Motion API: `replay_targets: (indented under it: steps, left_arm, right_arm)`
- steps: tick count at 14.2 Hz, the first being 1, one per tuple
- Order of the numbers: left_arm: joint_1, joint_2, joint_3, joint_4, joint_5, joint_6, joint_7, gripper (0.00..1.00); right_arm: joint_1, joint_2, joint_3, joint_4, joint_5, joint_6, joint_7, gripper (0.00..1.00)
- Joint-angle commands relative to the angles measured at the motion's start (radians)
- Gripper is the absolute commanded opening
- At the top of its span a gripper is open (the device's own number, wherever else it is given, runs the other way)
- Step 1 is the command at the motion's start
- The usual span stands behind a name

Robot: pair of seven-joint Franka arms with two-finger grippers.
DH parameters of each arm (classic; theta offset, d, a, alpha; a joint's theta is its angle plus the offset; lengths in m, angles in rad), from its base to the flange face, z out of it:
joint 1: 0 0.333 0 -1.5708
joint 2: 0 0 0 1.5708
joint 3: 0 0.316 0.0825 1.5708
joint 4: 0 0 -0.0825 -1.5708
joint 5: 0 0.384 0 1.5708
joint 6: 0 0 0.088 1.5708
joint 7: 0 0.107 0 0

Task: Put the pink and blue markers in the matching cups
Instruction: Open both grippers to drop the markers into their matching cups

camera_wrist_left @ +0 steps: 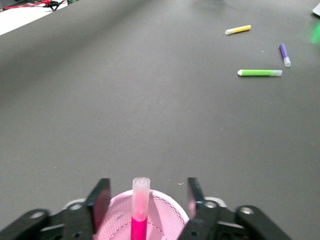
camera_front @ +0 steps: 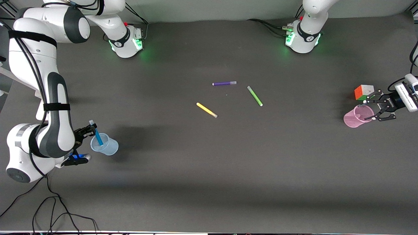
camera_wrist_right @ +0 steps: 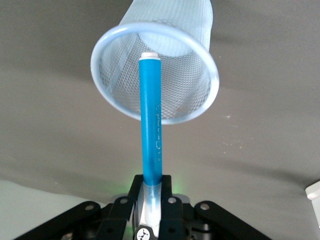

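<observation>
Treat the blue marker [camera_wrist_right: 150,120] as light, stiff and slick; the right gripper [camera_wrist_right: 150,197] clamps its clear end, tip inside the blue mesh cup [camera_front: 105,145], at 8 o'clock from the yellow marker [camera_front: 206,110].

The left gripper [camera_wrist_left: 148,197] stands spread around the pink mesh cup [camera_front: 356,117].

Only the left wrist view shows the pink marker [camera_wrist_left: 139,212] upright inside.

A dark grey table [camera_front: 209,169] under a pale wall [camera_front: 212,8].
</observation>
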Motion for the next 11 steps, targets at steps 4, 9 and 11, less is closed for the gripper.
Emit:
replay_targets:
  steps: [4, 9, 11]
  left_arm:
    - [-0.015, -0.041, -0.013, 0.120, 0.058, -0.065, -0.227, 0.99]
    - [-0.153, -0.203, -0.014, 0.165, 0.283, -0.057, -0.736, 0.99]
    - [-0.231, -0.280, -0.016, 0.169, 0.377, -0.053, -0.945, 0.99]
  right_arm:
    - [-0.002, 0.051, -0.004, 0.042, 0.017, 0.030, -0.021, 0.00]
    - [-0.001, 0.045, -0.004, 0.043, 0.015, 0.032, -0.010, 1.00]
    - [0.002, 0.028, -0.004, 0.043, 0.015, 0.030, -0.010, 1.00]
